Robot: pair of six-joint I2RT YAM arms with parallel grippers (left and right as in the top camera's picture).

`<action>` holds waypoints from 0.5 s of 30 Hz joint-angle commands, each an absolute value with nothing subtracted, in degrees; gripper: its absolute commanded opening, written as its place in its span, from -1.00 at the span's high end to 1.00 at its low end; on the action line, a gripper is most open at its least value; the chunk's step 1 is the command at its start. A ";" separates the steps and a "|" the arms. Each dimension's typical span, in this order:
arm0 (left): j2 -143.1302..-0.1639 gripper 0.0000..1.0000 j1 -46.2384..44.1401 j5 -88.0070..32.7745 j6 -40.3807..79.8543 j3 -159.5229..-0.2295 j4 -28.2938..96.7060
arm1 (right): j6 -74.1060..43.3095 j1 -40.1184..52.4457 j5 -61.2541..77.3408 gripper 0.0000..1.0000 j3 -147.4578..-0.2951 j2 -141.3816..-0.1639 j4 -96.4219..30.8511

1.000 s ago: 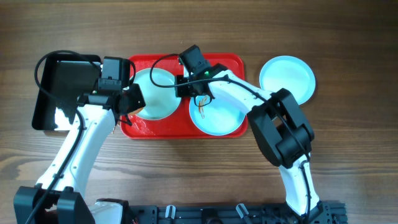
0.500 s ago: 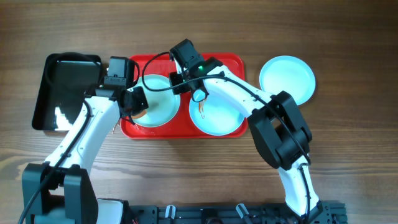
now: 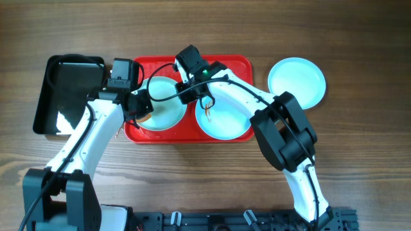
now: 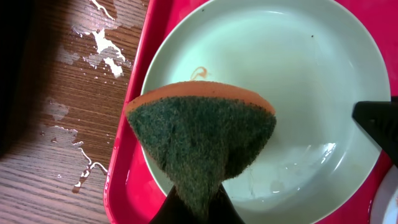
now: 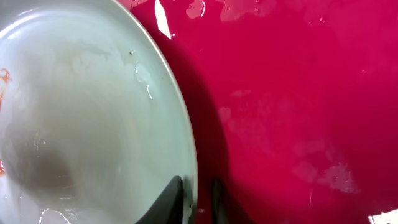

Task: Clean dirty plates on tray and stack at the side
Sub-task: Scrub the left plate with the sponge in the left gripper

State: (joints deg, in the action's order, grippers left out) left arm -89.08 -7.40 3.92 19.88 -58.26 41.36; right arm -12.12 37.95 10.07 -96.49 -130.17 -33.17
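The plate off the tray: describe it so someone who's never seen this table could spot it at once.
Start at the big red tray on the wooden table. Just beyond the tray's right end, a round pale plate lies flat on the bare wood. The left plate and right plate sit inside the tray; this one alone is outside it.

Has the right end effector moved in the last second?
Yes. Against the red tray, the right end effector has turned a little, staying at the right rim of the left plate, straddling it.
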 commanded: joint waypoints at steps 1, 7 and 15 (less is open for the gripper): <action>-89.21 0.92 -7.29 2.94 19.97 -59.05 41.36 | -14.15 38.41 10.46 0.91 -96.64 -131.79 -34.22; -89.73 0.92 -7.29 -1.10 19.97 -59.05 37.32 | -23.14 38.41 10.28 0.91 -96.71 -131.22 -37.34; -99.88 0.92 -7.29 -9.54 19.73 -59.05 30.57 | -34.00 38.35 6.33 0.91 -96.71 -130.61 -40.80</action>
State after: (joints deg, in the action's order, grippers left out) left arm -97.58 -7.40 -5.37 19.86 -58.26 32.27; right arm -30.04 38.11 10.66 -97.25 -129.84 -39.29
